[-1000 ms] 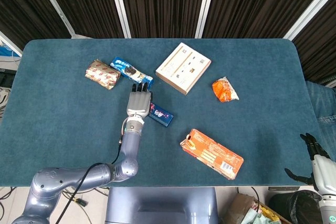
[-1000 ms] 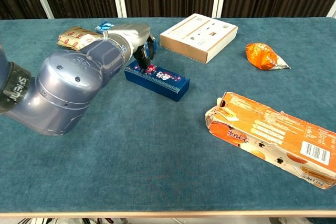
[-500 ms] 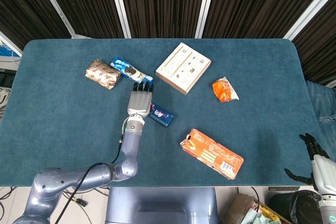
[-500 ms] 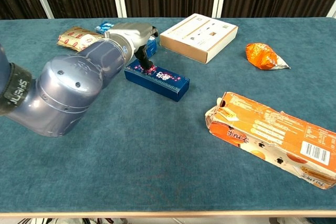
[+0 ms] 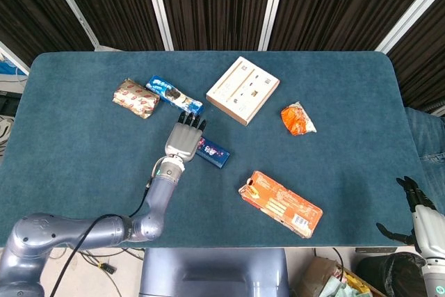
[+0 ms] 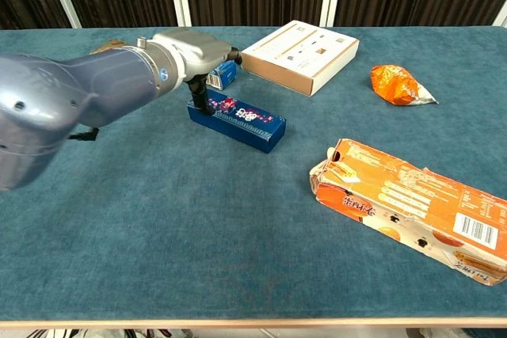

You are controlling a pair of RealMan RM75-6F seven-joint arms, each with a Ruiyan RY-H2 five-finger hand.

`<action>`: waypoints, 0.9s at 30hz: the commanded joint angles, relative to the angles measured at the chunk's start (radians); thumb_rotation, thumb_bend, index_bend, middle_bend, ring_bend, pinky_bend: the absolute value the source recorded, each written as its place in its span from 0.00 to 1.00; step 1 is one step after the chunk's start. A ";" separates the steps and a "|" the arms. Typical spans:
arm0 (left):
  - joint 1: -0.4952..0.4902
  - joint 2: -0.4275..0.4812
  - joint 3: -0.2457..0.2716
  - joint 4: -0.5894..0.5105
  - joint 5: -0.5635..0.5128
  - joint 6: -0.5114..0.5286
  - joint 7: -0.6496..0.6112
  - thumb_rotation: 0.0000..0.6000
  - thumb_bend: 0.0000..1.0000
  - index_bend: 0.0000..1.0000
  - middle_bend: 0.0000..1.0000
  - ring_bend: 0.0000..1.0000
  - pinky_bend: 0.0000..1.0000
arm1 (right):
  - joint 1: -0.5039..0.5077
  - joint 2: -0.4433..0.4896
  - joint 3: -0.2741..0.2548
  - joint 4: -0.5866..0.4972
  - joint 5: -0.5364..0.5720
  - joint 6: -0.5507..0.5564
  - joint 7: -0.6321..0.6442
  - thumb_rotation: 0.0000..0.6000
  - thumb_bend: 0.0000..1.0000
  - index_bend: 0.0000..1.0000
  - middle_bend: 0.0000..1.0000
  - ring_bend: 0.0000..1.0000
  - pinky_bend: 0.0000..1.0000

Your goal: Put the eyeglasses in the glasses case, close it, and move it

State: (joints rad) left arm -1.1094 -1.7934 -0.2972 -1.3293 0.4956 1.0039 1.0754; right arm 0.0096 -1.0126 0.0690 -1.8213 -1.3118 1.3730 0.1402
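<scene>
A dark blue oblong box [image 5: 214, 151] [image 6: 238, 120] with a flowery print lies shut near the middle of the teal table [image 5: 83, 158]; it may be the glasses case. No eyeglasses show in either view. My left hand [image 5: 183, 138] [image 6: 188, 55] hangs over the box's left end with its fingers stretched out and apart. In the chest view one fingertip [image 6: 203, 105] touches that end of the box. The hand holds nothing. My right hand [image 5: 416, 206] hangs off the table's right edge, fingers apart and empty; the chest view does not show it.
A flat white box [image 5: 243, 90] [image 6: 298, 55] lies behind the blue box. An orange snack bag [image 5: 297, 119] [image 6: 398, 85] is to the right, and a torn orange carton [image 5: 281, 204] [image 6: 412, 207] at the front right. A blue biscuit pack [image 5: 167, 92] and a brown-red pack [image 5: 136, 98] lie back left.
My left arm has swung out to the left and the hand has slid a little left along the box, baring more of its top. The box and right hand have not moved.
</scene>
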 commanded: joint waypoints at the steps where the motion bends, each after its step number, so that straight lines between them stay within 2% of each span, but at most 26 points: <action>1: -0.010 0.030 0.025 -0.025 -0.028 -0.029 0.025 1.00 0.26 0.11 0.09 0.00 0.00 | 0.000 0.001 0.000 0.000 0.001 0.000 0.001 1.00 0.26 0.11 0.05 0.13 0.16; 7: -0.026 0.031 0.057 -0.001 -0.023 -0.072 0.012 1.00 0.26 0.11 0.10 0.00 0.00 | -0.001 0.002 0.001 -0.001 0.003 -0.001 0.004 1.00 0.26 0.11 0.05 0.13 0.16; 11: -0.031 0.015 0.060 0.032 -0.007 -0.104 -0.034 1.00 0.26 0.12 0.10 0.00 0.02 | -0.001 0.003 0.000 -0.001 0.004 -0.001 0.004 1.00 0.26 0.11 0.05 0.13 0.16; 16: -0.040 -0.008 0.072 0.075 0.003 -0.122 -0.064 1.00 0.26 0.14 0.16 0.00 0.05 | -0.001 0.004 0.001 -0.002 0.007 -0.002 0.006 1.00 0.26 0.11 0.05 0.13 0.16; 23: -0.052 -0.033 0.080 0.115 0.019 -0.126 -0.092 1.00 0.28 0.16 0.20 0.01 0.06 | -0.001 0.005 0.000 -0.005 0.007 -0.007 0.006 1.00 0.26 0.11 0.05 0.13 0.16; 27: -0.057 -0.051 0.081 0.139 0.032 -0.130 -0.113 1.00 0.31 0.19 0.28 0.05 0.09 | -0.001 0.006 0.000 -0.006 0.009 -0.006 0.007 1.00 0.26 0.11 0.05 0.13 0.16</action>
State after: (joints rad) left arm -1.1646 -1.8379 -0.2164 -1.1974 0.5203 0.8753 0.9711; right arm 0.0087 -1.0069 0.0689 -1.8269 -1.3032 1.3666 0.1467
